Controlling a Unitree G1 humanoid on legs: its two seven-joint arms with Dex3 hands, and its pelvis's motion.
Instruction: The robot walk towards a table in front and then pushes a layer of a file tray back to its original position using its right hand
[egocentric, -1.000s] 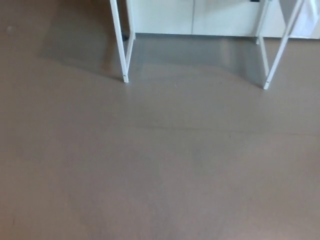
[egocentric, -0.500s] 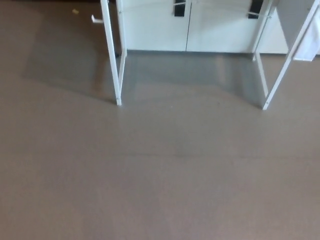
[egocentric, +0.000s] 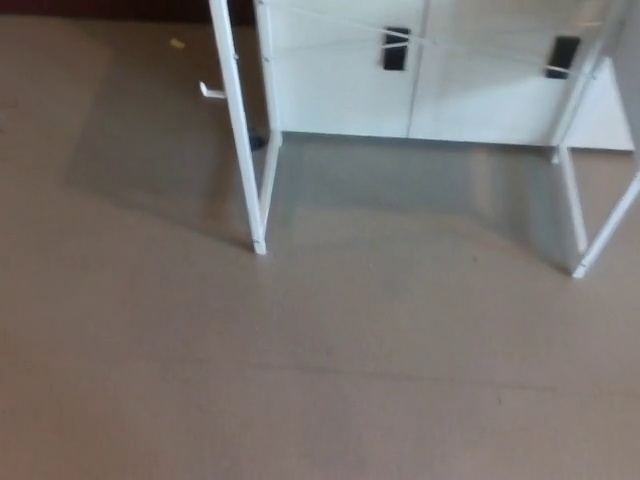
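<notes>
Here the head view looks down on a bare brown floor (egocentric: 300, 380), and neither of the robot's arms nor hands shows anywhere, so their pose and how far the fingers are spread cannot be told. The file tray is also out of sight; only the lower part of the table shows.

At about eleven o'clock from the picture's middle, a white table leg (egocentric: 240, 130) runs down from the top edge and ends on the floor, with a second white bar just beside it meeting it near the foot. At three o'clock, near the right edge, another white leg (egocentric: 600, 235) slants down to the floor, with a thinner white leg (egocentric: 570, 195) just beside it.

Behind the legs, at twelve to one o'clock, stands a white cabinet (egocentric: 340, 90) with two dark handle recesses (egocentric: 396, 48). A soft grey shadow lies on the floor under the frame. At eleven o'clock, near the top edge, a small yellow scrap (egocentric: 177, 43) lies on the floor; what it is cannot be told.
</notes>
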